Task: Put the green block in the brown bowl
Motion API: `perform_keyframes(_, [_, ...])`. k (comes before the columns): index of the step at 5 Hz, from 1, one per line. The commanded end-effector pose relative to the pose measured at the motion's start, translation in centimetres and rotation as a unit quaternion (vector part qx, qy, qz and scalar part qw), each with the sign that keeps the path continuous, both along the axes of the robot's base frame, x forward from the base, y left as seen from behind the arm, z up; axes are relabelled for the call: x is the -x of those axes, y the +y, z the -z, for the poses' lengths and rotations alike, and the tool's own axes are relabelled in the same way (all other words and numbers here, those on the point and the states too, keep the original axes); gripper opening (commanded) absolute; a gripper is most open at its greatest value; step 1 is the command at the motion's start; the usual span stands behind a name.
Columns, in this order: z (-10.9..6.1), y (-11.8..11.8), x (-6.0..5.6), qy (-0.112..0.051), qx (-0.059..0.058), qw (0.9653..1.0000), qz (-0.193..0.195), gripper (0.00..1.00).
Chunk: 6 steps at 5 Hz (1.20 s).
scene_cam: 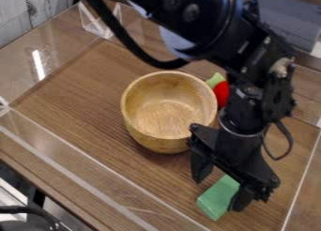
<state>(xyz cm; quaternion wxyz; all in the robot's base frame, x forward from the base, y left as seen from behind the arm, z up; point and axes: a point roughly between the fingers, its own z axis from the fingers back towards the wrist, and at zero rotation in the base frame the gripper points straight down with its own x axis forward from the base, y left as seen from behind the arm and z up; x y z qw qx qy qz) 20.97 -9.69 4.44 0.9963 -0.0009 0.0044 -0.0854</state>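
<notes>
The mint-green block (217,199) lies flat on the wooden table near the front right, its far end hidden under my gripper. My gripper (231,181) hangs straight over it, open, with one black finger on each side of the block's upper end; whether the fingers touch it I cannot tell. The brown bowl (168,109), round and thick-walled, stands empty just to the upper left of the gripper.
A round red toy with a green tip (222,88) sits behind the bowl's right side, partly hidden by the arm. Clear acrylic walls (75,146) border the table at the front left, and a small clear stand (96,22) is at the back left.
</notes>
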Motion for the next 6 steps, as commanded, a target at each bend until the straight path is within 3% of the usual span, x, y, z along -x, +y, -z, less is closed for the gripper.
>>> perform_keyframes(1, [-1.5,-0.4,-1.5,-0.037,0.021,0.9991,-0.009,1.0])
perform_keyframes(2, [-0.9,-0.3,-2.0,-0.044,0.028,0.9987,-0.002,1.0])
perform_keyframes(3, [-0.3,-0.2,-2.1,-0.042,0.028,0.9987,0.002,1.0])
perform_keyframes(5, [-1.9,-0.9,-2.3,-0.045,0.025,0.9973,-0.053,1.0])
perform_keyframes(6, [-2.5,-1.0,-1.7,-0.042,0.026,0.997,-0.059,1.0])
